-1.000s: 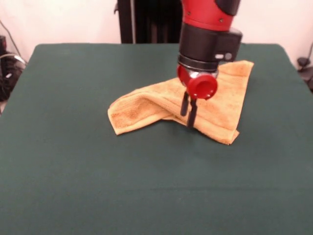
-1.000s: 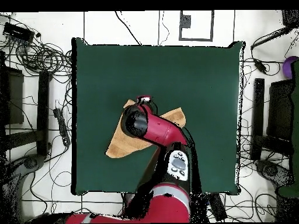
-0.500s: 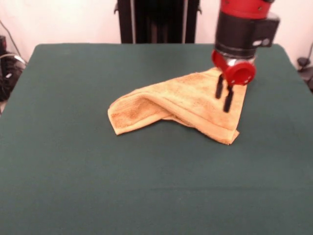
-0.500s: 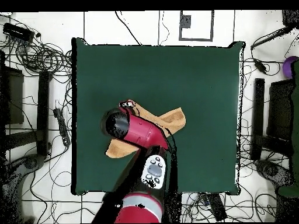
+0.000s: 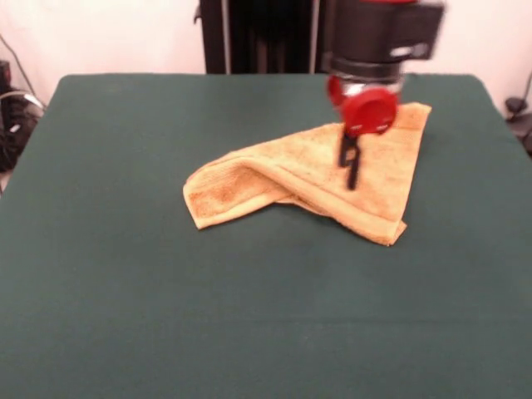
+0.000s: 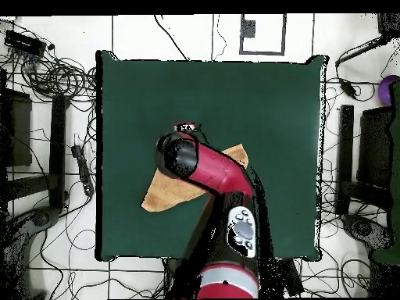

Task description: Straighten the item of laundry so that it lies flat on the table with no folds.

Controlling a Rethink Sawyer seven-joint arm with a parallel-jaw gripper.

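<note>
Table: the table (image 5: 125, 316) is bare dark green across its near half; the towel lies past the middle, towards the right in the front view.
Near hem: the towel (image 5: 274, 179) shows a thick doubled edge running from its left lobe down to a corner nearest the camera on the right, so more than one layer is stacked there.
Left lobe: a rolled fold humps up at the left end, with the cloth tucked under itself.
Far corner: the right far corner lies flat and reaches furthest back.
Gripper: the gripper (image 5: 351, 166) hangs above the towel's right-centre, its dark fingers pointing down, apparently clear of the cloth and holding nothing; whether they are spread or together cannot be told, as they blur into one.
Overhead view: the arm covers most of the towel (image 6: 160, 195); only a corner at the left and a strip at the right show.
Step in hand: probably choosing a pinch point.
Doing it well: take only the top layer near a free corner, lift a little, then draw it outward away from the fold so the under layer stays put.
</note>
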